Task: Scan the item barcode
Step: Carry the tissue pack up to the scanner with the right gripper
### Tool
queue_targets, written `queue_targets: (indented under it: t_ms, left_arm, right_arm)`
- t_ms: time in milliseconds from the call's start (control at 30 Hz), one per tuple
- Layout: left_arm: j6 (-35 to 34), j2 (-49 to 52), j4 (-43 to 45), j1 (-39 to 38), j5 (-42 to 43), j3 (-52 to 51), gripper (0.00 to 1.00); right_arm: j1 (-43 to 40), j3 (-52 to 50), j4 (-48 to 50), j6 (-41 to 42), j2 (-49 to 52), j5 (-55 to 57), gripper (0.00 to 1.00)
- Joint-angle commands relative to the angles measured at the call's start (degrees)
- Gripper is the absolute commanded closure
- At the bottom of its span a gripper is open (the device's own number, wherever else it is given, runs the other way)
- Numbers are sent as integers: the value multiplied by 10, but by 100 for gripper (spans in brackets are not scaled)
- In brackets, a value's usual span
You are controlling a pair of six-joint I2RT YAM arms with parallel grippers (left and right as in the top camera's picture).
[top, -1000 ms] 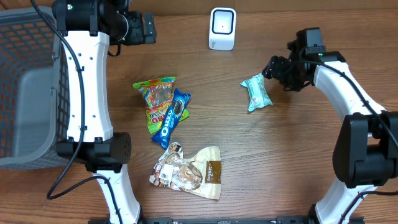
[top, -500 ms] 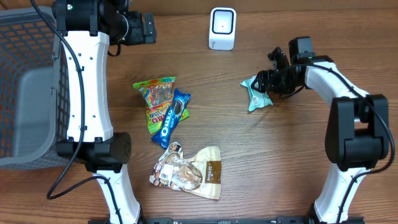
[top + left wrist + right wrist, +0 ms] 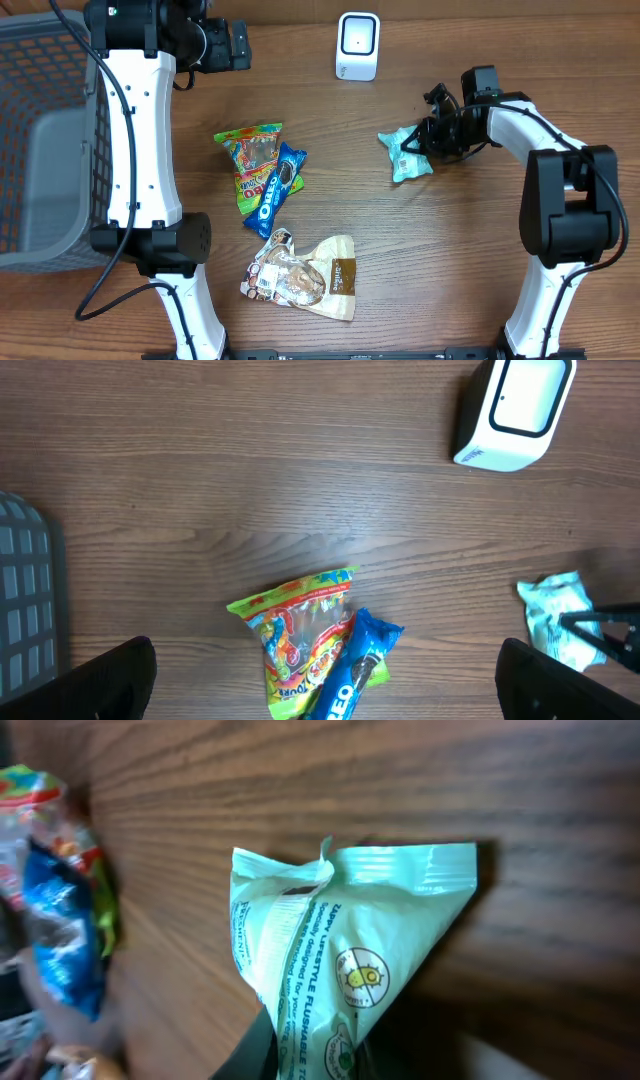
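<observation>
Only the first bit done, by the look of it (the grab). Pinching one end of the mint-green packet [image 3: 405, 157] with the right hand [image 3: 432, 138], fingers narrow around it. Sitting right at the fingertips, low on the wooden surface [image 3: 450, 260] or just off it, hard to tell which.

Not scanned yet. Standing well apart from the right hand, farther out and to its left: the white scanner [image 3: 358, 45]. Left to do: lift, carry over, show the barcode. No barcode to see from here.

Reaching low with the right arm, elbow bent, hand close to the surface. Holding the left hand [image 3: 236, 45] up above the surface, wide open, nothing in it, far from the packet.
</observation>
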Motion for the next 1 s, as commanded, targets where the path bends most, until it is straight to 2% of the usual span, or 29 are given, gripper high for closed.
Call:
queue_targets:
  t_ms: [0, 200, 400, 633, 767, 967]
  left_arm:
    - [-2, 6, 2, 2, -2, 3, 0]
    - [-2, 5, 2, 2, -2, 3, 0]
    - [-2, 5, 2, 2, -2, 3, 0]
    - [-2, 6, 2, 2, -2, 3, 0]
    - [-2, 6, 2, 2, -2, 3, 0]
    - [-2, 5, 2, 2, -2, 3, 0]
  right_arm:
    - [-5, 11, -7, 13, 9, -106, 96]
    - [-5, 57, -20, 87, -10, -227, 96]
    - [7, 138, -37, 202, -71, -228, 96]
    - [33, 207, -37, 306, -146, -95, 96]
    - [62, 230, -37, 328, -177, 7, 96]
    - [97, 266, -39, 333, -187, 67, 96]
